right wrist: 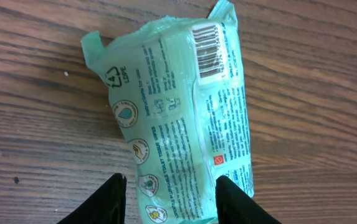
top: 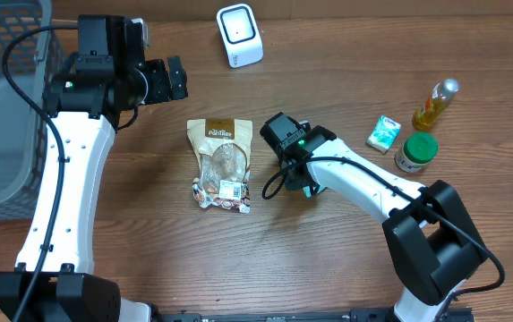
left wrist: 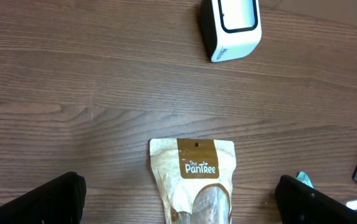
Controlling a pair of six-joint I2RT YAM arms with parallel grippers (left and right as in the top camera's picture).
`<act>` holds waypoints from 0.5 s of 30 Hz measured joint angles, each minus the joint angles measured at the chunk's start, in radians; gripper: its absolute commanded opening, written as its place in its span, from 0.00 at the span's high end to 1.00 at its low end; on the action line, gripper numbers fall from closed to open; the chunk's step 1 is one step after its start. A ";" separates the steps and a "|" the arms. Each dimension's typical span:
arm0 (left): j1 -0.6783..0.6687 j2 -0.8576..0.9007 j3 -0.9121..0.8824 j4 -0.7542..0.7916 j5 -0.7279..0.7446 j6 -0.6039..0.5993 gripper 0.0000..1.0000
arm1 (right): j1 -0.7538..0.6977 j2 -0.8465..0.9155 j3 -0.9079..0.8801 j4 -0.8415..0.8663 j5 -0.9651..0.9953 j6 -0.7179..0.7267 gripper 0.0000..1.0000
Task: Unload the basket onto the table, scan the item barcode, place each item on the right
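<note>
A mint-green tissue pack fills the right wrist view, its barcode facing the camera at the far end. My right gripper is part open over the pack's near end, a black finger on each side. Seen from overhead, this gripper hangs just right of a brown Pantree snack pouch lying flat on the table. The white scanner stands at the back. My left gripper hovers wide open and holds nothing, above the pouch and short of the scanner.
A grey basket takes up the left edge. At the right stand a small teal pack, a green-lidded jar and a yellow bottle. Bare wooden table lies in front.
</note>
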 measured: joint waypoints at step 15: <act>0.000 0.000 0.000 0.000 0.000 0.000 0.00 | 0.000 -0.003 -0.105 0.115 -0.004 -0.012 0.78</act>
